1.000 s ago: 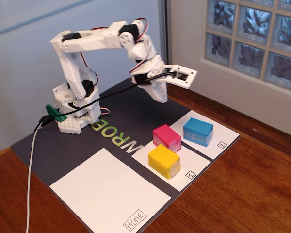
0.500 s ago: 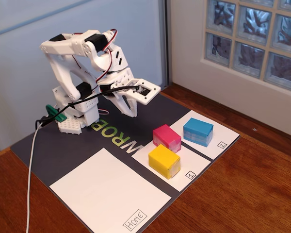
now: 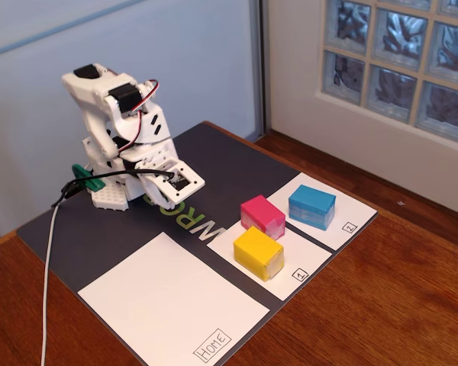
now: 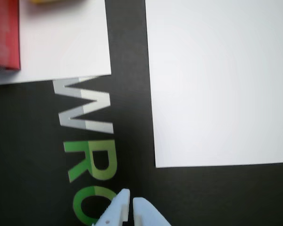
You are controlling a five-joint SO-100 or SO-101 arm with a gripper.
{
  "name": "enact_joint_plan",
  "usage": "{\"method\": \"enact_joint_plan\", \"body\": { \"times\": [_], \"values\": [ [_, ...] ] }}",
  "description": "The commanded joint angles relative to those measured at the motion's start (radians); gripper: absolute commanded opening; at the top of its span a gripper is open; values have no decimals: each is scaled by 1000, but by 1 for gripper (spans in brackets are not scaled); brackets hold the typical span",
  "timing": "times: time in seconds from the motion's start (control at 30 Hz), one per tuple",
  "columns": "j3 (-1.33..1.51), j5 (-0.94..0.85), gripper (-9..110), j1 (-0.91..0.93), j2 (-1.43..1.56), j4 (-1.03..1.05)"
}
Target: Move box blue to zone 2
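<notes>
Fingertips of the gripper [image 4: 130,202] nearly meet at the wrist view's bottom edge, empty, above the dark mat [image 4: 132,141]. Far right of centre in the fixed view, well apart from them, the blue box [image 3: 312,207] sits on the sheet marked 2 [image 3: 343,221].

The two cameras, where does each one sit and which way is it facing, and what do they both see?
Fixed view: stands off the mat's corner, raised, looking down across it at the whole folded arm, the blue box on zone 2, and the pink box.
Wrist view: rides on the arm, looking straight down at the mat; only the pincer tips show, close together, at the bottom edge.
Shared: the Home sheet, the mat lettering, and the pink box.
</notes>
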Motion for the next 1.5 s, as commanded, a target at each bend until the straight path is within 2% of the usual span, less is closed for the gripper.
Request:
{"method": "enact_joint_plan", "body": {
  "times": [0.0,0.23,0.47,0.7,0.8,1.47],
  "values": [
    [100,-38,0,17,140,0],
    [279,-103,0,80,296,-2],
    [387,-94,0,23,402,9],
    [387,-46,0,-87,465,66],
    [387,-69,0,-107,529,152],
    [387,-133,0,-49,589,212]
  ]
}}
